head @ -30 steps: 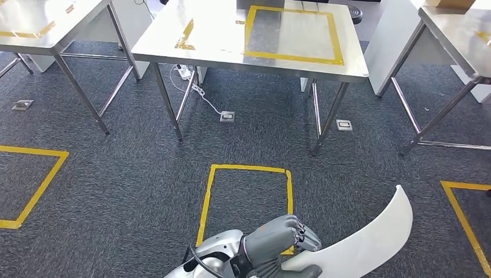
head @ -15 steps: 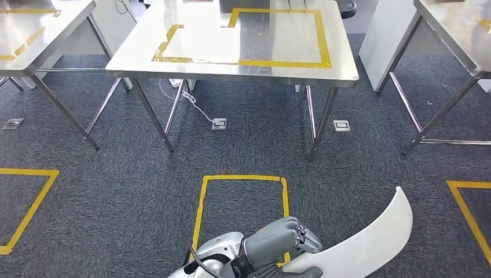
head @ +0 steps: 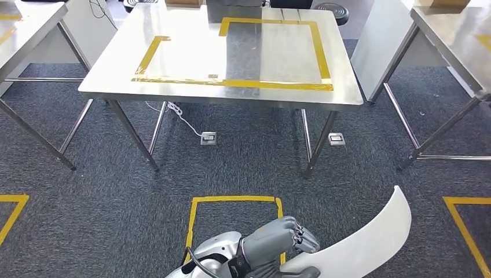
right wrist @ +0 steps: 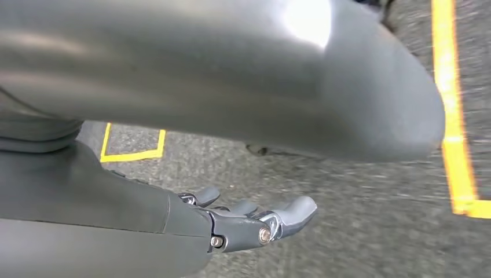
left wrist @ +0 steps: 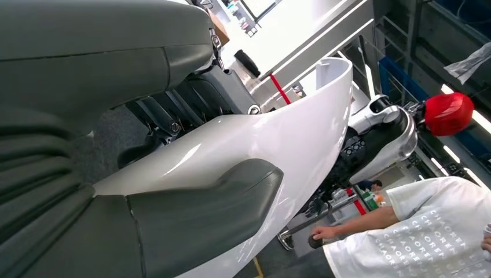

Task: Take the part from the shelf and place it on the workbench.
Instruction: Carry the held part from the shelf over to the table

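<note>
Head view showed me the table (head: 347,98) with the yellow tape square had come closer and sat lower in the picture than a second before, so I judged the robot had walked nearer to it. My left hand (head: 278,240) held the long white part (head: 365,243), its fingers (head: 301,234) curled over the edge and the thumb pressed underneath. The part hung out over the carpet, well short of the table. My right hand (right wrist: 255,223) held nothing, fingers loosely spread. I still had to walk on before setting it down.
</note>
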